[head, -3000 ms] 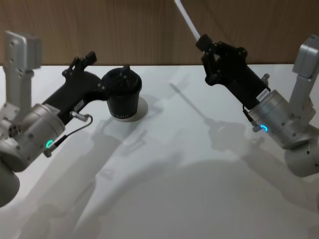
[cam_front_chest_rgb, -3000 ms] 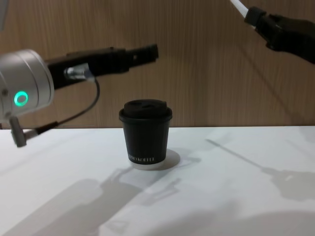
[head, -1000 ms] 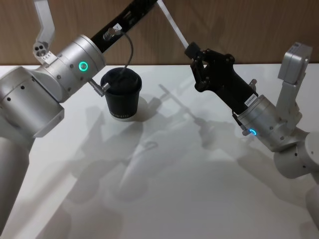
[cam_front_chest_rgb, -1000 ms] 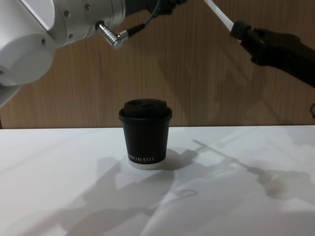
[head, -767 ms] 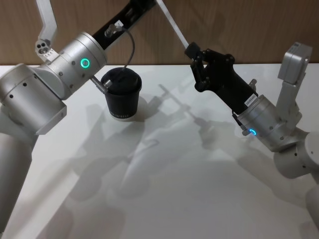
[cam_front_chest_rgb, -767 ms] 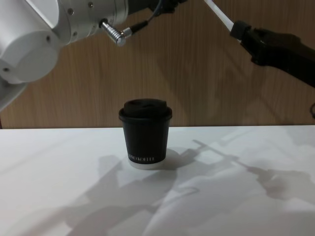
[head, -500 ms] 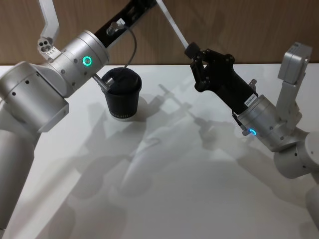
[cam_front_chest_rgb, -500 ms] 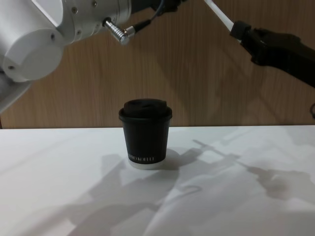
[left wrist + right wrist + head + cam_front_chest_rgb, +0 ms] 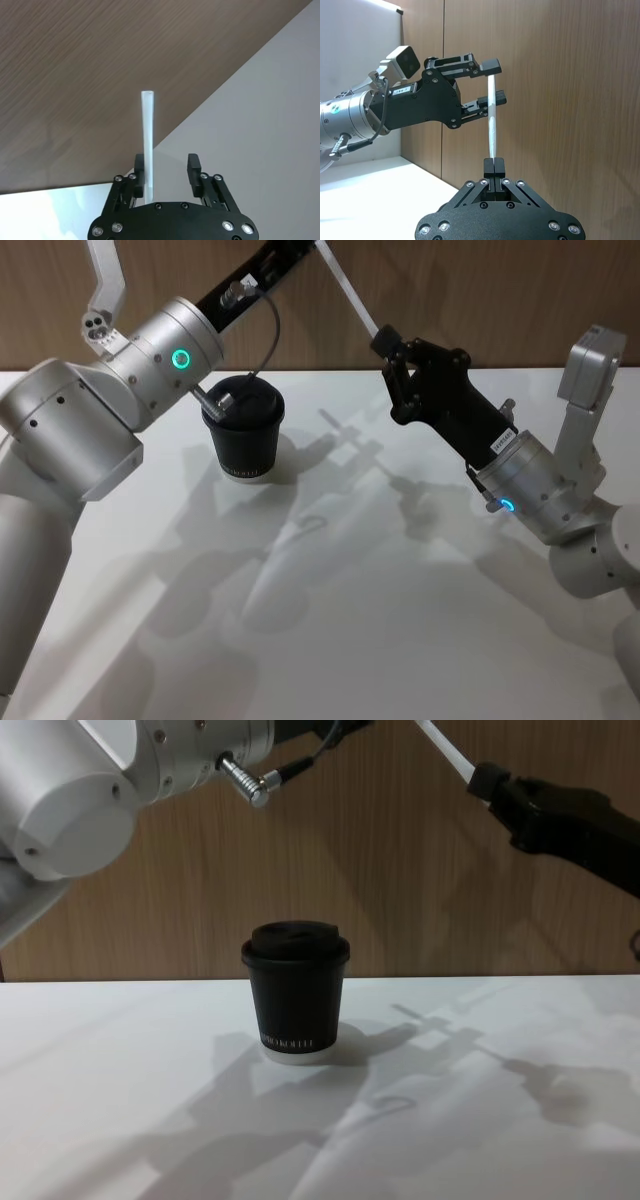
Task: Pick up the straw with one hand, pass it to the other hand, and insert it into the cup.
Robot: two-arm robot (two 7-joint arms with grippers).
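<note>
The left tool point(image 9: 167, 167), a long black two-finger unit on a smooth silver cylindrical wrist with a green ring light point(image 9: 181, 359) and a thin black cable point(image 9: 268, 332), is raised above the far edge of the surface point(image 9: 350, 620). Its flat fingers point(image 9: 194, 165) stand apart, unclamped, bracketing the upper part of the straw; the straw lies just beside one finger, with a clear gap to the other.

The small black paper cup point(image 9: 243, 435) is a tapered cylinder with a black plastic lid, small white lettering and a white base rim. It stands upright on the matte white surface, near the far edge and left of centre, below the left arm's wrist.

The thin, straight, white plastic straw point(image 9: 345, 285) is held in the air, slanting up towards the left tool, against the wood-grain wall point(image 9: 520, 290).

The right tool point(image 9: 385, 340), a black angular two-finger unit, is clamped on the straw's lower end, above the far edge to the right of the cup.
</note>
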